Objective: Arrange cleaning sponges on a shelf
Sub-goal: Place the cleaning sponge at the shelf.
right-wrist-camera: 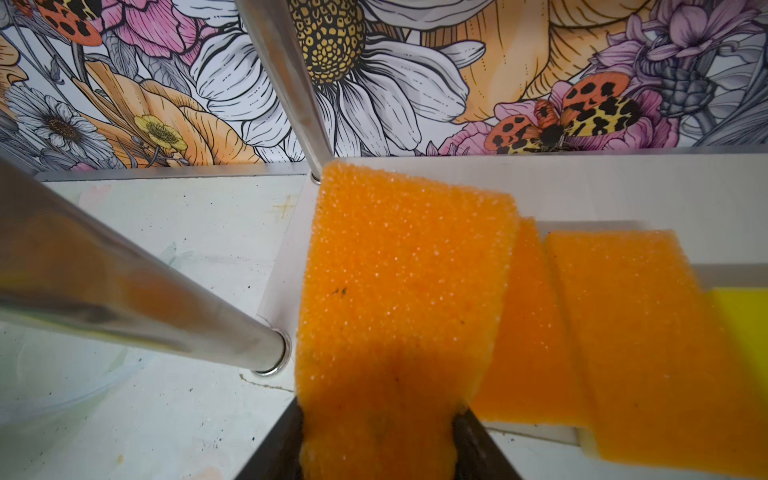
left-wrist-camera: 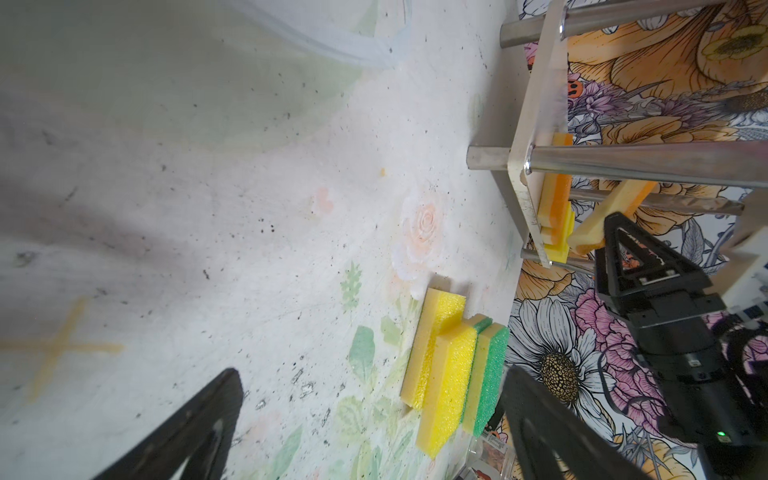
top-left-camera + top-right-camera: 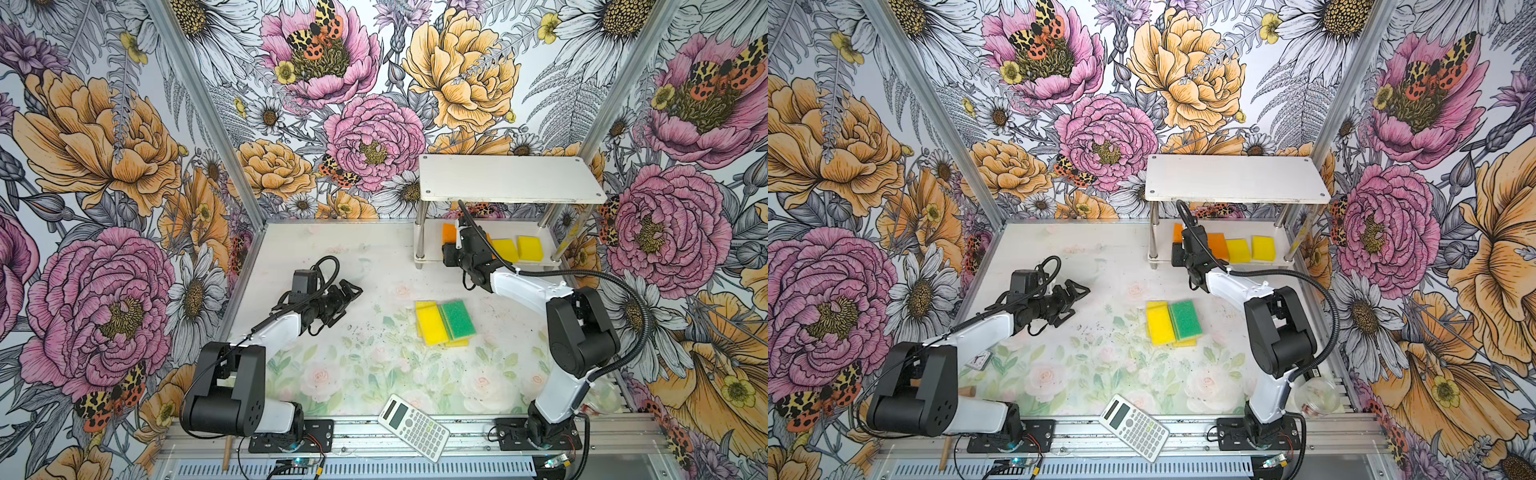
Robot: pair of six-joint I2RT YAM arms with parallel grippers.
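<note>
Right now your right gripper (image 1: 376, 436) pinches an orange sponge (image 1: 399, 291), tilted, at the left end of the lower board of the shelf (image 3: 511, 178). Your left gripper (image 3: 353, 289) hangs wide open and empty over the table (image 3: 353, 249), near the loose sponge pile (image 3: 444, 322).

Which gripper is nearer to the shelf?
Right. The right gripper is at the shelf's front edge, shut on an orange sponge; the left gripper hangs open over the table, well apart from it.
</note>
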